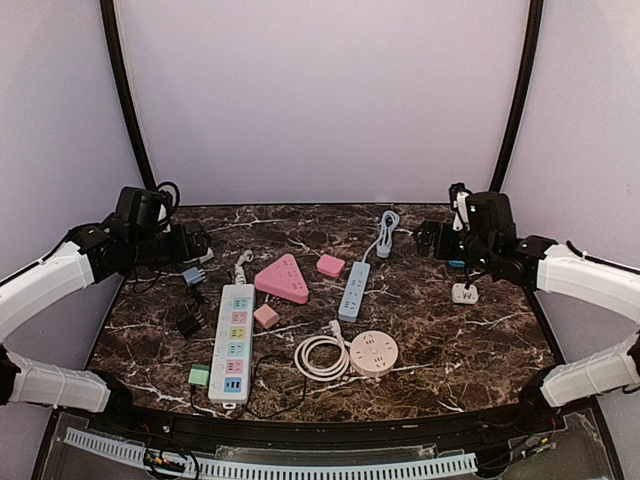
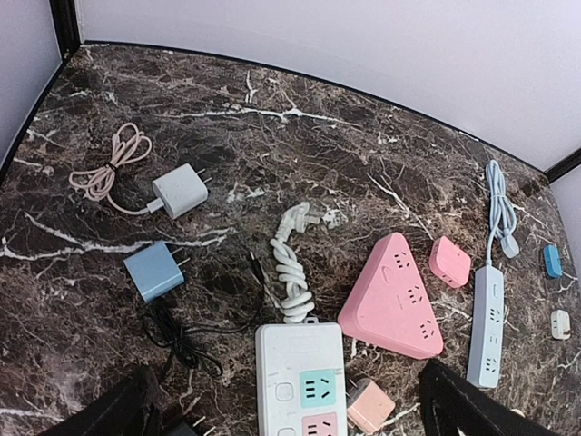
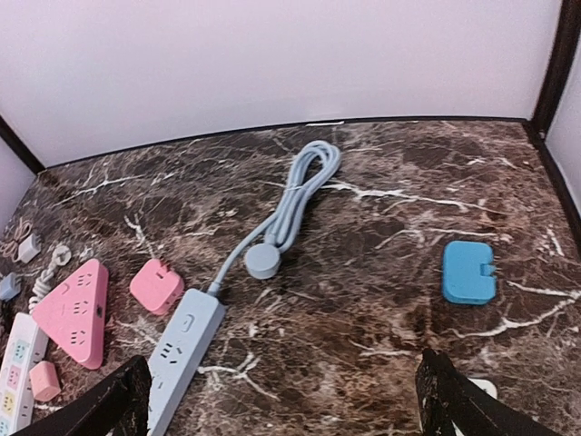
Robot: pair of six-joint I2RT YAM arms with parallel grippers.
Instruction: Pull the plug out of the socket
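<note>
Top external: left gripper (image 1: 192,244) upper left, right gripper (image 1: 432,240) upper right.
Left wrist: jaws wide, empty.
Right wrist: jaws wide, empty; blue strip (image 3: 182,350) lower left.

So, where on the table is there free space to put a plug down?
Bare marble lies between the blue power strip and the white adapter, and right of the round socket. Crowded around the long white strip.

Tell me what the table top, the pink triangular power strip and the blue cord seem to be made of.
Table top: dark marble or a marble-look laminate; white veins, faint sheen.
Pink triangular power strip: moulded plastic, matte; even colour, rounded corners.
Blue cord: probably a soft PVC or rubber sheath; it bends in smooth loops.
</note>
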